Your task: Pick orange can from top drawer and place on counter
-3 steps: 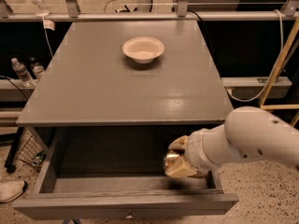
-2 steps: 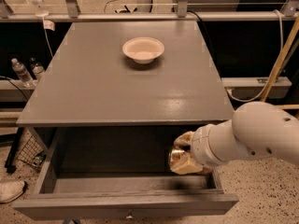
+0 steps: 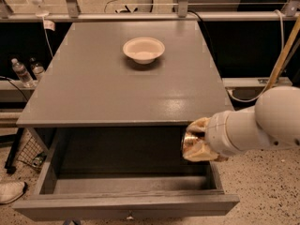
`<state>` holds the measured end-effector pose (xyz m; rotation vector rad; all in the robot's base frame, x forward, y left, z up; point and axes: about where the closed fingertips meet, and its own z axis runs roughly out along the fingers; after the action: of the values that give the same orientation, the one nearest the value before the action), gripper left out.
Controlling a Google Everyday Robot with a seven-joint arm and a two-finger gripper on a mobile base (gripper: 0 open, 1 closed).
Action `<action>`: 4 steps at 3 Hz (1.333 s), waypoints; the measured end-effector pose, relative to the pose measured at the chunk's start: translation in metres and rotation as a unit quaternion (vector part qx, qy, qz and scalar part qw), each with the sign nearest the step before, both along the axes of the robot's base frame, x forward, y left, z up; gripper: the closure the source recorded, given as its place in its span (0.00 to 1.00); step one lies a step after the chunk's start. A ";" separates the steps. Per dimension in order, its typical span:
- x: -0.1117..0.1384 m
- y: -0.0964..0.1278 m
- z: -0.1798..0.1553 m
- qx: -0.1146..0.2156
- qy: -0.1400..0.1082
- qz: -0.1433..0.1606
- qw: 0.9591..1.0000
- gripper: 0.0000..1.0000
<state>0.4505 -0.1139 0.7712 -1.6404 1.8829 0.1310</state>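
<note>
Fingers (image 3: pixel 200 124) of the gripper (image 3: pixel 195 143) are closed on the orange can (image 3: pixel 188 144), one pale pad above it and one below, so the can sits directly between them rather than off to any side. The can appears to lie roughly on its side in the grasp, long axis running left to right, with a shiny round end facing the left edge of the counter (image 3: pixel 117 95); the rest of its body is hidden by the pads. The white arm (image 3: pixel 262 125) reaches in from the right.

Held this way, the can hangs over the right end of the open top drawer (image 3: pixel 136 203), clear of its dark floor, and just below the counter's front edge near the front right corner. That is the relation the coming move turns on: the can is lower than the counter surface and in front of its lip, so by my judgement it must rise and clear that edge before travelling toward the back. Bare counter lies just behind the front right corner. The cream bowl (image 3: pixel 144 49) stands well apart, near the back edge.
</note>
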 end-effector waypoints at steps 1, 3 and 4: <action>0.006 -0.012 0.026 -0.012 -0.023 -0.004 1.000 1.00; 0.015 -0.027 0.068 -0.027 -0.054 0.000 0.998 1.00; 0.033 -0.023 0.096 -0.016 -0.081 0.024 0.996 1.00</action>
<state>0.4839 -0.1372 0.8676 -1.6665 1.7316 -0.0128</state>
